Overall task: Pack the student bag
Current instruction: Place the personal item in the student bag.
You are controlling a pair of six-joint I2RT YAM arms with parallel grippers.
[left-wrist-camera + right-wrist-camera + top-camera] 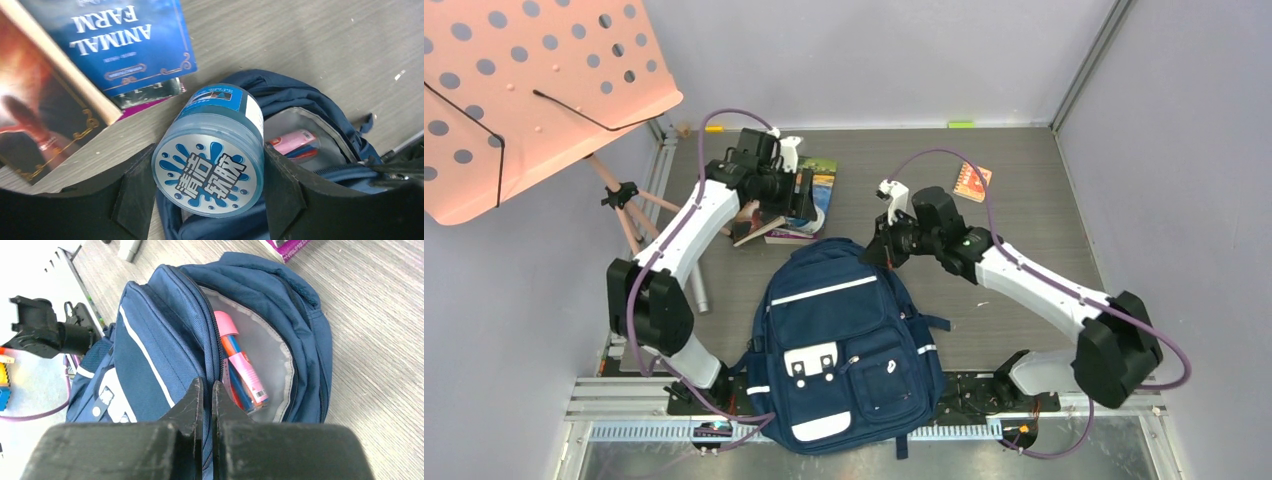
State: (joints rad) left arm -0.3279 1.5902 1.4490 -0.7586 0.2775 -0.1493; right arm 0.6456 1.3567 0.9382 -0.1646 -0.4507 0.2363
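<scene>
At the near middle of the table (1024,200), btwn the two arm bases, the bag (844,340) is lying flat on its back, front pocket up. Its open mouth is pointing twd the far side, just beside the stack of books (125,40).

Step in hand, as I'm reading it: the round blue tub (220,115) is going into the main compartment. To do it well:
- The mouth needs to be gaping, so the front lip should be getting lifted up and away from the grey lining, w/o dragging the whole bag.
- The tub is hanging over the near edge of the book stack, short of the mouth, not yet inside. It wants moving over the grey lining before any lowering.
- It's looking wide vs. the gap, so going in tilted w/ the lid leading is prob. safer than dropping it flat onto the rim.
- The pens (240,365) are lying along the lining inside; aiming beside them should be avoiding a jam.

Left pincer (209,155): jaws are standing fairly wide and clamping the tub by its sides, one pad on each side, lid facing the wrist cam.

Right pincer (207,390): jaws are clenched almost together, only a sliver showing btwn them. They're sitting right on the front lip of the mouth by the zip. It looks like they're pinching that fabric edge, tho how much cloth is caught I can't tell.
</scene>
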